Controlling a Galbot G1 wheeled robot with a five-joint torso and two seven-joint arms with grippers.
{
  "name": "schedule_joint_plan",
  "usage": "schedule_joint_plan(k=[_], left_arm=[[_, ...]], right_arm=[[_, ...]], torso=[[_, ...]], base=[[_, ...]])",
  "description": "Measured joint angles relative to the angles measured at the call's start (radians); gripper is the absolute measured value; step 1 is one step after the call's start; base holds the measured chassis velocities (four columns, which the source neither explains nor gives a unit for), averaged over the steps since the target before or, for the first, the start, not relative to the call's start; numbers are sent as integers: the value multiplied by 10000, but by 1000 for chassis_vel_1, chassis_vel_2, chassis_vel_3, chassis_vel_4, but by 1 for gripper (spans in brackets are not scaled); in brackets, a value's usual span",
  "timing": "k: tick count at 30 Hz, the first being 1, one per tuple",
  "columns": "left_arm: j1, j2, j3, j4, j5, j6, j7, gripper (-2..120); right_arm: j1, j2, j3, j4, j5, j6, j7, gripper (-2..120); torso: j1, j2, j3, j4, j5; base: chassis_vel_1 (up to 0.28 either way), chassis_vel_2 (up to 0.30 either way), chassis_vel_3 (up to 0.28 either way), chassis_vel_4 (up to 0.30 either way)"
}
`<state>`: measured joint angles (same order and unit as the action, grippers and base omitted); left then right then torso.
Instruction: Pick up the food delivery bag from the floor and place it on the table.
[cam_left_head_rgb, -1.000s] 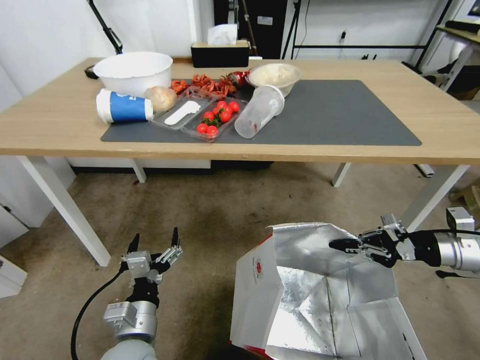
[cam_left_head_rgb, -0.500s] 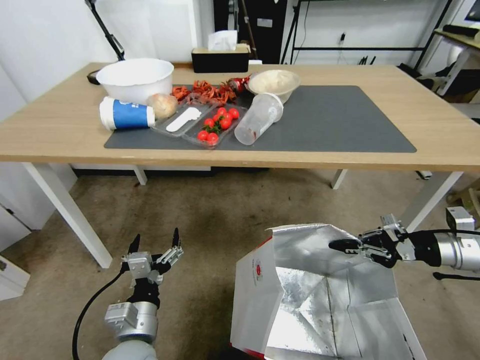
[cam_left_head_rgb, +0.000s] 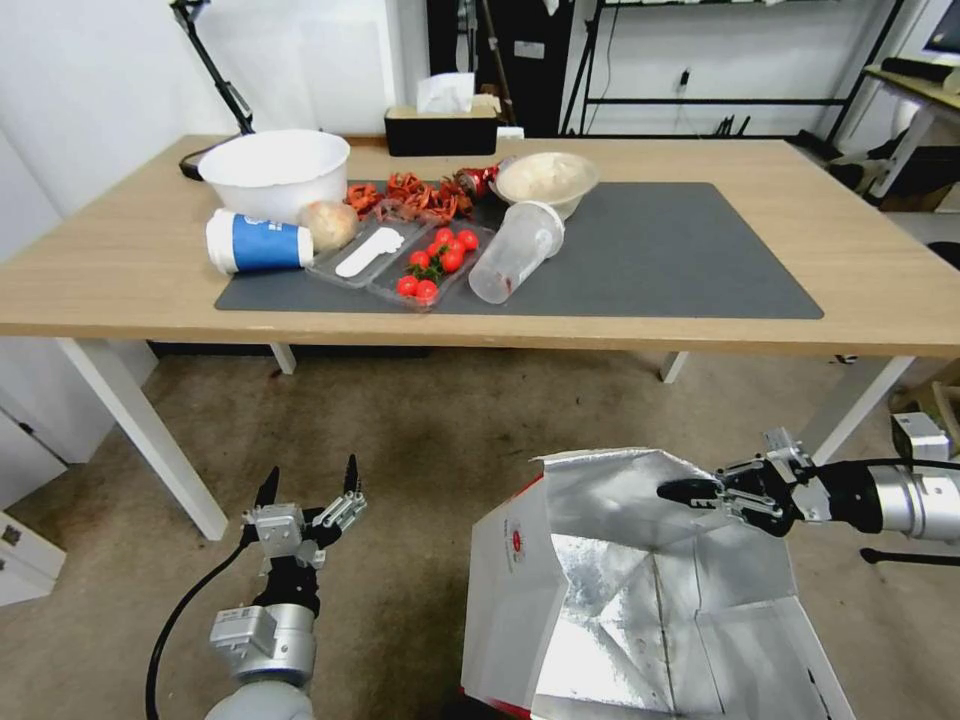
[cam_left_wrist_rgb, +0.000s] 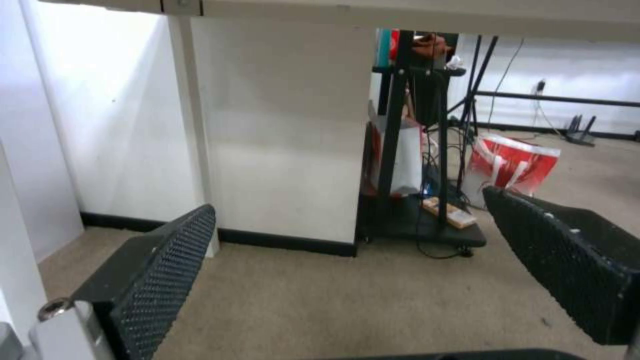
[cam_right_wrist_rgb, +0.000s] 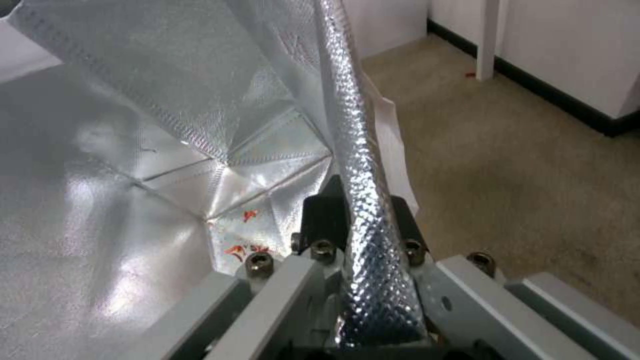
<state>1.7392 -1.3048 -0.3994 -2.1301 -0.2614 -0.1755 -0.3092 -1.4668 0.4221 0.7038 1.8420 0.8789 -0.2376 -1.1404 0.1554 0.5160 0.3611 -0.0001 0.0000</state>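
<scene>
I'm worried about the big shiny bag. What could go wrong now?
The right gripper pinches only the thin foil rim of the food delivery bag; it might tear or slip. The left gripper hangs open, not helping, so the bag could swing. On the table, the tipped clear cup could get bumped.

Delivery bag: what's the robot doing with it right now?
The right gripper is shut on the foil-lined rim of the food delivery bag, which stands open in front of the robot, short of the table. Whether the bag's base is on the floor cannot be seen. The left gripper is open and holds nothing, low over the floor beside the bag. The table's dark mat has free space on its right half.
</scene>
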Motion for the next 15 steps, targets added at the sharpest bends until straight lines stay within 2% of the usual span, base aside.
schedule_joint_plan(k=[15], left_arm=[[-28,17,-6,18,-38,12,-16,100]], right_arm=[[26,33,-43,-26,-22,6,-8,0]], torso=[[229,607,375,0,0]], base=[[0,0,0,0]])
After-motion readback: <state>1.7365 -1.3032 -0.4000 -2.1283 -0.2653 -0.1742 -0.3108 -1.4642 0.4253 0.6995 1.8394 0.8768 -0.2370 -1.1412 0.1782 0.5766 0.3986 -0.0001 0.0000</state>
